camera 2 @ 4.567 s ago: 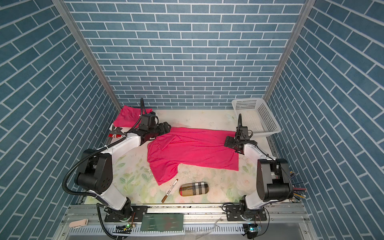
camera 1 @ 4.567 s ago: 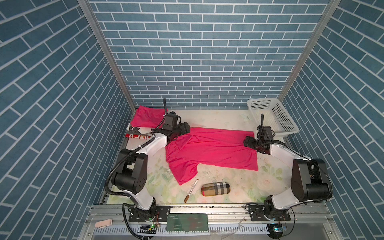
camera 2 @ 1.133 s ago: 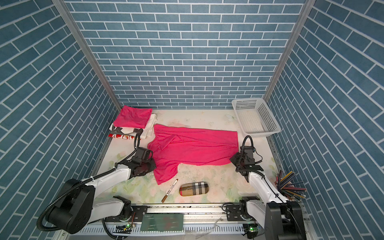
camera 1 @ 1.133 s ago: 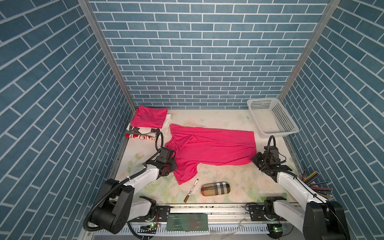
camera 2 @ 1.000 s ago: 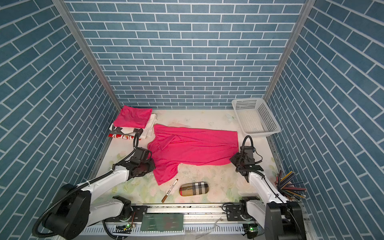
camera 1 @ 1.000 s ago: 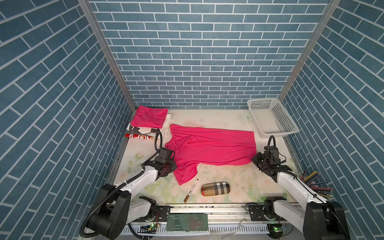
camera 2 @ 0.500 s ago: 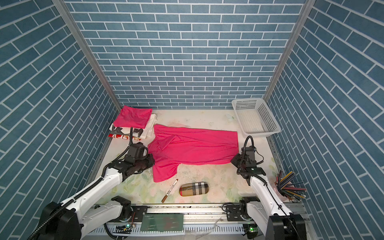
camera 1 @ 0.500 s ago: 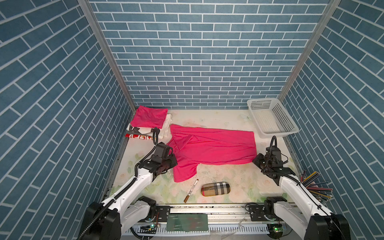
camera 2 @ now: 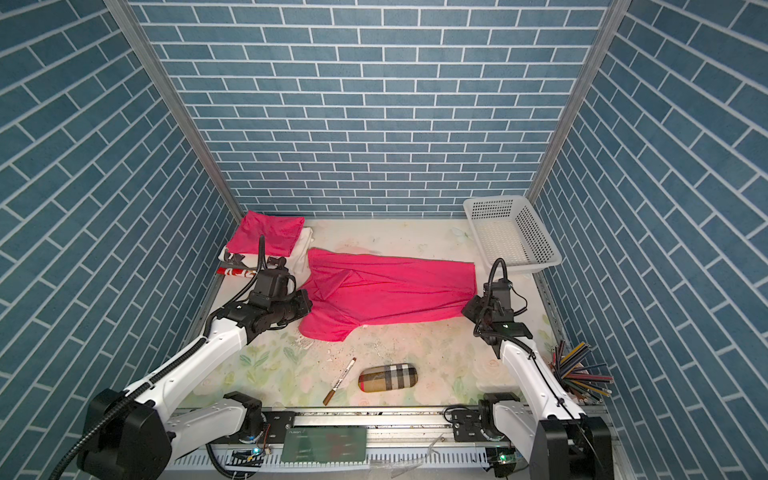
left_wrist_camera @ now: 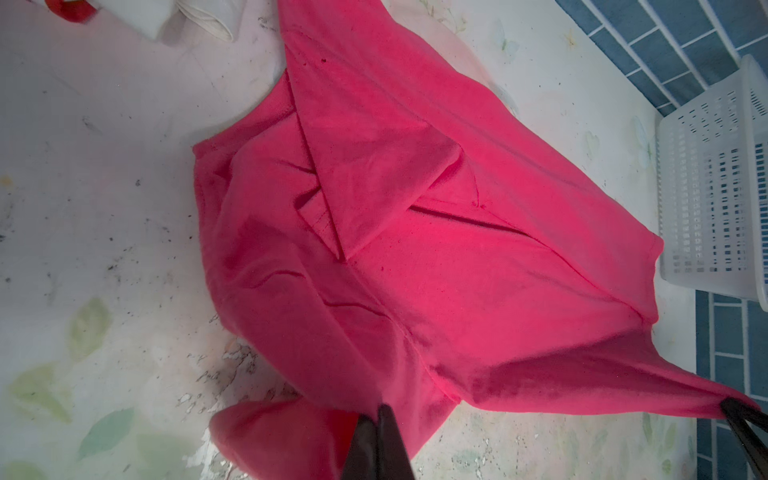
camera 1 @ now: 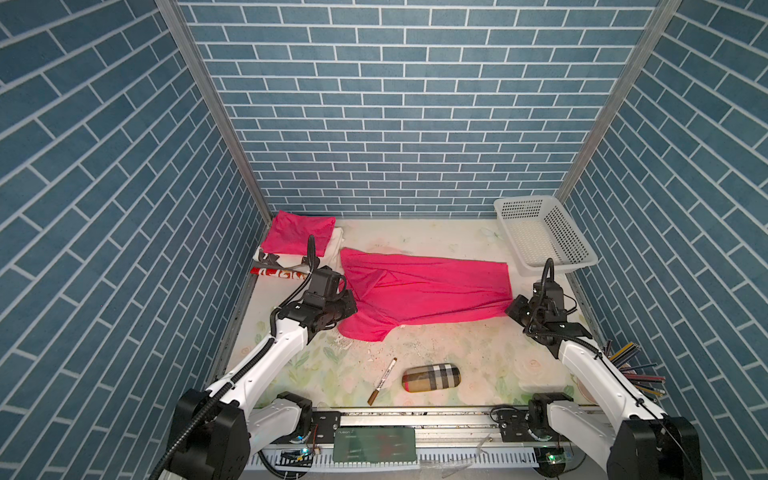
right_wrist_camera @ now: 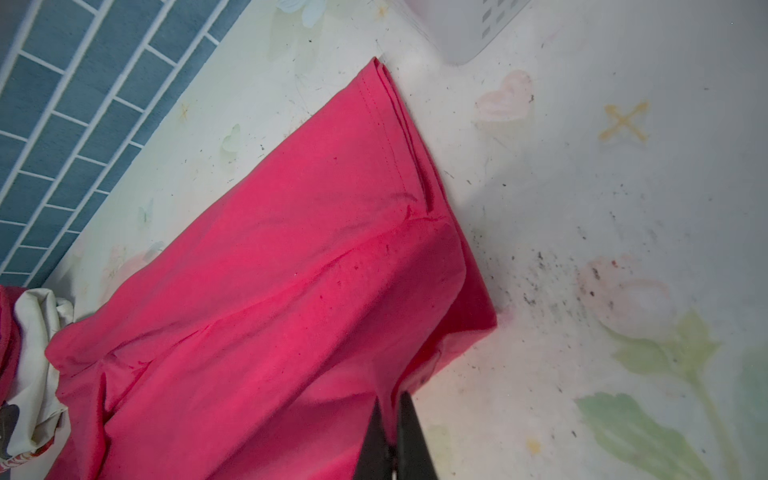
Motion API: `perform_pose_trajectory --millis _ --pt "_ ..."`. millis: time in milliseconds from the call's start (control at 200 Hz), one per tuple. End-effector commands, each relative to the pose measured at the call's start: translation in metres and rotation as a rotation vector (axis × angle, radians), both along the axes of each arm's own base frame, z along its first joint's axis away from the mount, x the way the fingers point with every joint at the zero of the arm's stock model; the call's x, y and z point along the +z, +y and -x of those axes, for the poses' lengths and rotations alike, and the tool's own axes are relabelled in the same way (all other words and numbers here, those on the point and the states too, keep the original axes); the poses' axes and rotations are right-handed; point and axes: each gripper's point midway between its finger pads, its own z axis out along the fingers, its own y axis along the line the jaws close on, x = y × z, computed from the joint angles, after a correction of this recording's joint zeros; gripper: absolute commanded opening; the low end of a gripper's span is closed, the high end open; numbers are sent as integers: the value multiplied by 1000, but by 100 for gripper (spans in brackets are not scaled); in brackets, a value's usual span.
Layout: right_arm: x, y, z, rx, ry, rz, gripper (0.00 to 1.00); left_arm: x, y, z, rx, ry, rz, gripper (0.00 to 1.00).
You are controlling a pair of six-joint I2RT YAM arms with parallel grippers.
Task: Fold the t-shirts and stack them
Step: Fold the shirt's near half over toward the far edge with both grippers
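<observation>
A bright pink-magenta thin-fabric t-shirt (camera 1: 424, 291) lies spread across the middle of the floral-printed bench (camera 1: 457, 349), its far long edge folded over itself. The left pincer (left_wrist_camera: 378, 419) is clenched on the fabric at the sleeve end. The right pincer (right_wrist_camera: 390, 411) is clenched on the near hem corner, which is drawn to a point. A second, folded pink t-shirt (camera 1: 297, 232) lies on white folded cloth (camera 1: 334, 245) in the back left corner. A white perforated plastic basket (camera 1: 523, 201) stands at the back right.
</observation>
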Motion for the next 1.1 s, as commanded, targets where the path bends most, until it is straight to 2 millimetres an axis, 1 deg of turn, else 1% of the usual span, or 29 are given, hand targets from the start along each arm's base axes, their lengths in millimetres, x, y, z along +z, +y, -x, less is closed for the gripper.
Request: perform_pose_trajectory --millis 0,120,320,450,580,695,860,1095 --pt "9 -5 -9 -10 -18 35 0 13 3 -11 1 -28 11 0" --pt "12 -8 -16 -12 -29 51 0 18 6 -22 12 -44 40 0" --pt "11 -13 -29 -22 -28 58 0 19 4 -40 6 -46 69 0" --pt "9 -20 -36 -32 -23 62 0 20 7 -53 17 -53 74 0" --pt "4 -24 -42 -35 -11 58 0 21 13 -65 31 -65 83 0" --pt "-2 -25 -46 -29 5 58 2 21 16 -75 37 -70 95 0" --pt "-7 -25 -54 -23 16 61 3 14 19 -85 35 -56 98 0" --pt "-14 -25 -65 -13 41 65 5 13 28 -103 44 -62 112 0"
